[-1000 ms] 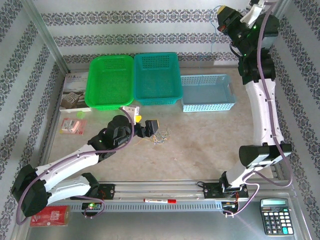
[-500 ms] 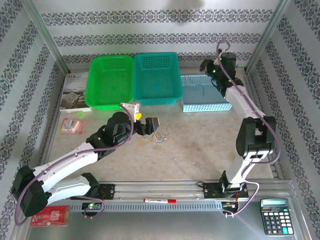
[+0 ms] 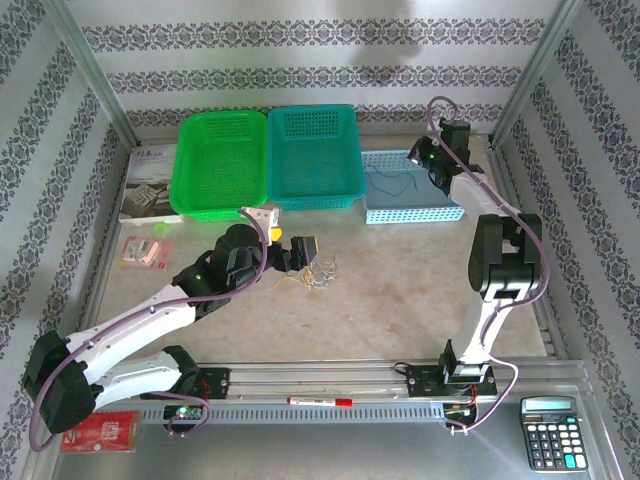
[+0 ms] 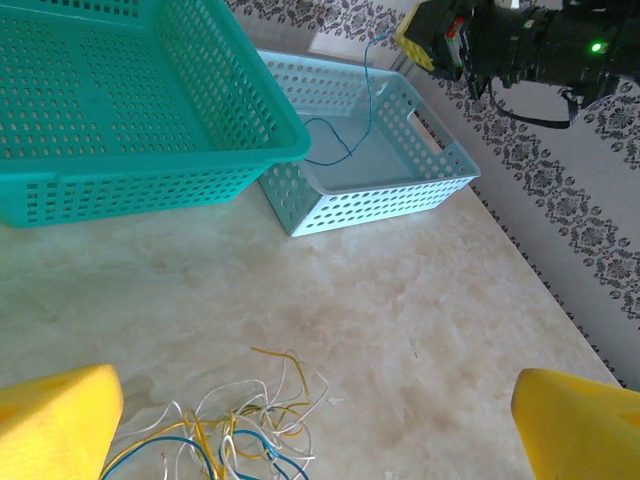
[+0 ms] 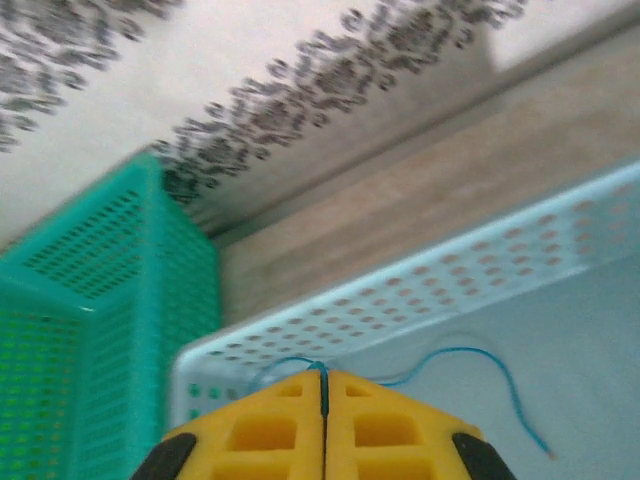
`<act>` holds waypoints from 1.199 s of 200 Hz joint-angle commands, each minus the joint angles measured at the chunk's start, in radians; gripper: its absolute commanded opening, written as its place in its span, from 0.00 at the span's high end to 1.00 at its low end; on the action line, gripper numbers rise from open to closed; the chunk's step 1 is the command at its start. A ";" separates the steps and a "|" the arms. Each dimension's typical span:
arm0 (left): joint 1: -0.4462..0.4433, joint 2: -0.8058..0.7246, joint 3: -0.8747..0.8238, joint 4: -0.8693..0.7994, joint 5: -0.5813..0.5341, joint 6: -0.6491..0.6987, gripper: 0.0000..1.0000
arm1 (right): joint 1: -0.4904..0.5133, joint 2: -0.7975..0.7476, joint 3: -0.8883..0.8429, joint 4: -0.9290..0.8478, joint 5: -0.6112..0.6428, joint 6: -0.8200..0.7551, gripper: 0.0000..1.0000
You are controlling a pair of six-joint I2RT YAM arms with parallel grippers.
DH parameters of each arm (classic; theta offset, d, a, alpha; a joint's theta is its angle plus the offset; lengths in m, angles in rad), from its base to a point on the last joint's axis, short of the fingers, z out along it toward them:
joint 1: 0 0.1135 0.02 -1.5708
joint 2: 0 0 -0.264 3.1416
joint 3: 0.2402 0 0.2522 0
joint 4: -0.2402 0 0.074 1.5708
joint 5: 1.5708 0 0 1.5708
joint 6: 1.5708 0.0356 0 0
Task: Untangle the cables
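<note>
A small tangle of cables (image 3: 320, 275) in white, yellow and blue lies mid-table; in the left wrist view the tangle (image 4: 225, 430) sits low, near the left finger. My left gripper (image 3: 298, 248) hovers just left of it, open, its yellow fingers (image 4: 55, 420) wide apart with nothing between them. One blue cable (image 3: 385, 180) hangs from my right gripper (image 3: 416, 156) down into the light blue basket (image 3: 452, 210). In the right wrist view the gripper (image 5: 323, 385) is shut on this blue cable (image 5: 470, 353), which loops over the basket floor.
A green basket (image 3: 220, 165) and a teal basket (image 3: 315, 155) stand side by side at the back, left of the light blue one. A booklet (image 3: 148, 185) and pink packet (image 3: 145, 252) lie at the left. A calculator (image 3: 547, 432) sits at the front right.
The right arm has swung down from high at the back wall to just over the light blue basket, bringing the blue cable into it. The left arm has hardly moved.
</note>
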 commanded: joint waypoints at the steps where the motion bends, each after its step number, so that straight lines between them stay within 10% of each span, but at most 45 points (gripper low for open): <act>1: -0.008 -0.014 0.012 -0.044 -0.022 -0.019 0.00 | -0.015 0.019 0.018 -0.020 0.022 -0.006 0.68; 27: -0.008 -0.012 0.017 -0.068 -0.023 -0.026 0.00 | -0.017 -0.026 0.000 -0.009 0.011 0.005 0.49; 98: -0.009 -0.049 0.013 -0.145 -0.039 -0.096 0.00 | 0.045 -0.245 -0.091 0.057 -0.059 0.079 0.44; 240: 0.013 -0.190 -0.263 -0.195 -0.095 -0.366 0.00 | 0.722 -0.730 -0.714 -0.002 0.101 0.021 0.37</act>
